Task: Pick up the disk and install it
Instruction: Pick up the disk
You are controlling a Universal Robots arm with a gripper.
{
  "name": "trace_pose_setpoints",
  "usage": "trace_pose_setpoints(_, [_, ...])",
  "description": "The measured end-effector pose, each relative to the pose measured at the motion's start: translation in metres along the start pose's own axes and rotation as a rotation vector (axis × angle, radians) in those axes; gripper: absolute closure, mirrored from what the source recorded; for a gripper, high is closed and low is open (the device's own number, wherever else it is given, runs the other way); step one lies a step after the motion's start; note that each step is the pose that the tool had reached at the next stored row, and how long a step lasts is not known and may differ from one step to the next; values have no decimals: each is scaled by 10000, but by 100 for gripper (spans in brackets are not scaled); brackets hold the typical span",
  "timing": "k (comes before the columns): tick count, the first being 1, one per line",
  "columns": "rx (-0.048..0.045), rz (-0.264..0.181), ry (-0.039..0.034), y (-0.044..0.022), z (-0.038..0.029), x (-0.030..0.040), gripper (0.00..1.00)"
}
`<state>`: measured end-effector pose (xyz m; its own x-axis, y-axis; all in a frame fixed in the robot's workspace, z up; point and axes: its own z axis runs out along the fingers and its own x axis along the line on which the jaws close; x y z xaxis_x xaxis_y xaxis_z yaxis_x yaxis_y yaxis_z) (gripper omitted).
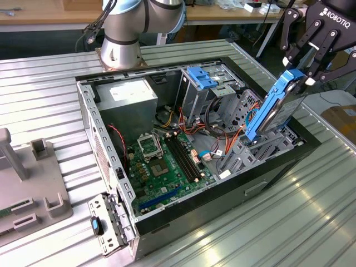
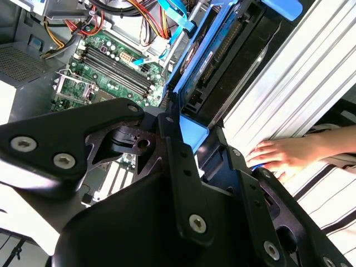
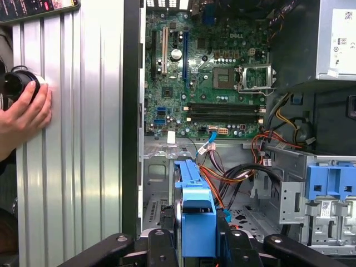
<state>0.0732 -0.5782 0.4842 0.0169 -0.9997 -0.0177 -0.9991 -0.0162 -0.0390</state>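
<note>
The open black desktop computer case (image 1: 222, 192) lies on its side on the ribbed metal table (image 1: 311, 222), so anything dropped would fall straight onto the green motherboard (image 1: 167, 161) inside. At the end of the case toward the exterior view's right sits the grey drive bay (image 1: 245, 156). The black multi-link gripper (image 1: 300, 71) hangs over it, fingers pinched on the top end of the flat grey disk (image 1: 276, 108) in its bright blue plastic carrier frame. The disk is steeply tilted, with its lower end at the mouth of the bay; I cannot tell whether it touches the bay. Held by one end only, it could pivot or slip in the grip, and at that tilt a corner could jam against the bay's wall instead of running into the guides. The bundle of orange and red cables (image 1: 236, 136) just beside the bay could get trapped beneath it. A person's hand (image 2: 278, 156) rests on the table near the case, close enough to be at risk if the arm swings that way.
</note>
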Motion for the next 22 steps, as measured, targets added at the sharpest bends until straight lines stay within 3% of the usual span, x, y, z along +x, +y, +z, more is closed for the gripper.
trace_pose_setpoints(4, [0, 11, -2, 0, 6, 0, 63])
trace_pose_setpoints(10, [8, 445, 17, 1, 32, 0, 63])
trace_pose_setpoints(14, [8, 446, -30, -1, 77, -7, 63])
trace_pose_setpoints(17, [7, 446, -32, -1, 150, -5, 63])
trace_pose_setpoints(22, [8, 447, -32, -16, 162, -4, 63])
